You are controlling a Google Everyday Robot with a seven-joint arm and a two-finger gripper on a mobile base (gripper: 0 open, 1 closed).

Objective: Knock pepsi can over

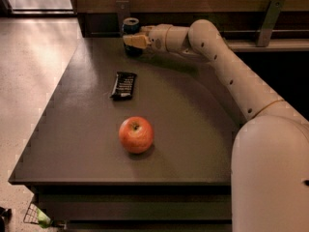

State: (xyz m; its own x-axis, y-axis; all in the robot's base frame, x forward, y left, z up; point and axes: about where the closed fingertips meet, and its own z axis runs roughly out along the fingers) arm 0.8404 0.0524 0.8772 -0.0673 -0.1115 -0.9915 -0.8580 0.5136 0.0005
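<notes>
Looking down on a dark grey rectangular tabletop [193, 129], with pale speckled floor [34, 66] showing along the left side. Finding, left of centre, a flat black snack bar wrapper [123, 85] lying on the table, well apart from everything else. Moving slightly right and to the far edge, coming to the small dark blue cylindrical pepsi can [130, 24] with a silver top, standing upright against the dark back wall. Coming nearer the camera, meeting a round red-orange apple [136, 135] sitting alone on the near half of the table. Returning to the far edge, noting the cream robot gripper [134, 41] with a tan tip, lying across the front of the can and hiding its middle; the pincer is closed on the can. Following the long cream jointed arm [227, 66] running rightward and toward the camera, ending in the large rounded cream robot body [270, 178] filling the lower right corner.
</notes>
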